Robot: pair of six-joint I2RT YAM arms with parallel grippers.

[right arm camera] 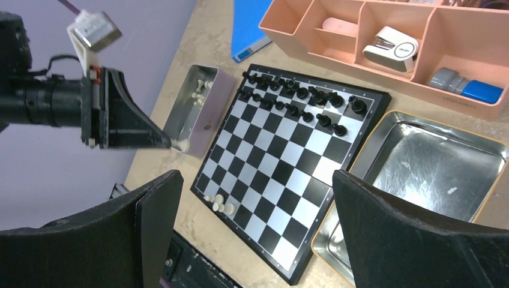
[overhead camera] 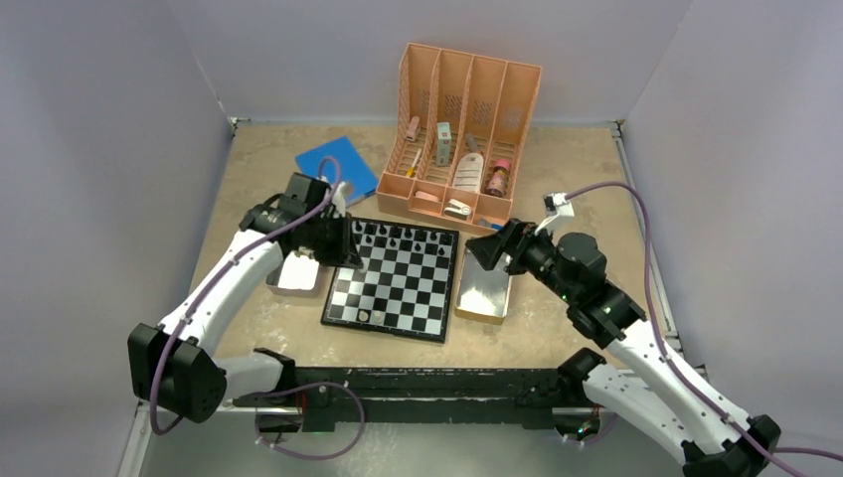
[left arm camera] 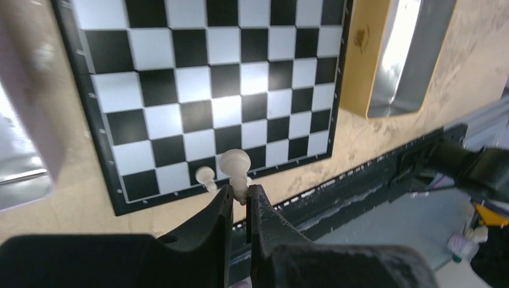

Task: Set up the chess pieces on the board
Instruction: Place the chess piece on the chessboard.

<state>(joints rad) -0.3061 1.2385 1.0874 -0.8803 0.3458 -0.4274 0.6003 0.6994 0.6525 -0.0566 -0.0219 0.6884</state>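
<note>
Table (overhead camera: 249, 179) is carrying the board (overhead camera: 398, 283) at its centre, between two metal trays, so that each arm is reaching its own supply without crossing the other. We are noting that the left tray (overhead camera: 296, 276) is holding loose white pieces (right arm camera: 198, 93), while the right tray (overhead camera: 484, 293) is showing only bare metal. Black pieces (right arm camera: 300, 99) are standing in the board's two far rows, and we are judging that side complete. Placed white pieces (right arm camera: 219, 205) are standing on the near edge row, left of its middle, so we are judging that the white ranks are only begun.

The left pincer (left arm camera: 241, 192) is clenching one white piece (left arm camera: 235, 163) by its upper part, with the base protruding beyond the fingertips for a clear view of the target square. It is hanging near the board's left edge, beside the left tray. The right pincer (right arm camera: 257, 177) is standing fully released, grasping nothing, over the right tray, apparently so as not to block the left arm.

We are expecting placement to call for a careful descent, since the neighbouring pieces are looking easy to tip.
</note>
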